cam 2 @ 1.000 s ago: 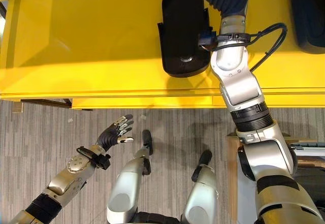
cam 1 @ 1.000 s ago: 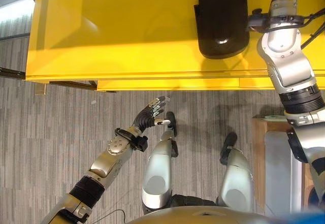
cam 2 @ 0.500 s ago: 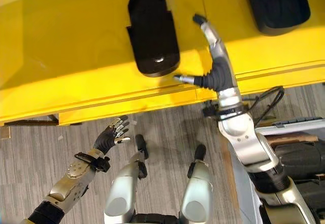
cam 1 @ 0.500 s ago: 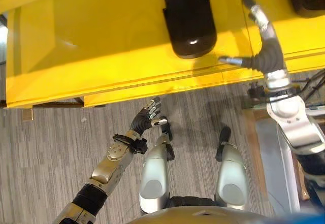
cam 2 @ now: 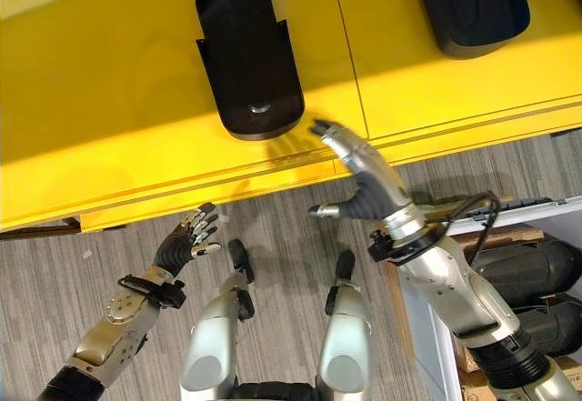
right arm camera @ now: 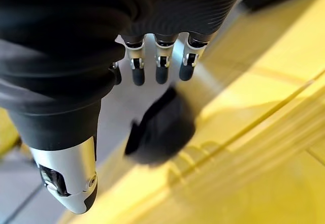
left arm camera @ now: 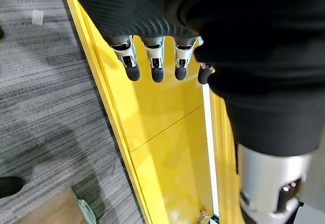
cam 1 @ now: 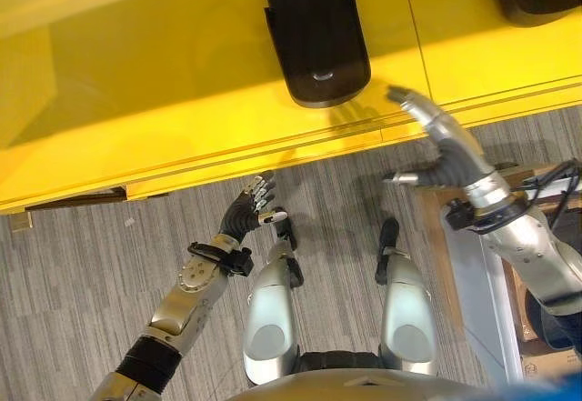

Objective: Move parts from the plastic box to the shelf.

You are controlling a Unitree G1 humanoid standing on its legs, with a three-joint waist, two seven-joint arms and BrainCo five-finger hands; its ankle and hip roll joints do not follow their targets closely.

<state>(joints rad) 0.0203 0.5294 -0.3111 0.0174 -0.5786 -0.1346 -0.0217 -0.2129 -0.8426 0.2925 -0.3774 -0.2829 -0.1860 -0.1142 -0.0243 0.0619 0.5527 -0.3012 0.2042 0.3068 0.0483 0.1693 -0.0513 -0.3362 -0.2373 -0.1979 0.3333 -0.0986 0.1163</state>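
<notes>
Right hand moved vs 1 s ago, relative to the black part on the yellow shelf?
Yes. The right hand has left the black moulded part and pulled back toward the robot, open now at the yellow shelf's front edge.

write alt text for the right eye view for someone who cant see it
Seen from above, a black moulded part lies on a yellow shelf, with the right robot hand open and empty at the shelf's front edge beside it. A second black part lies farther right on the shelf. The left robot hand hangs open over grey carpet.
</notes>
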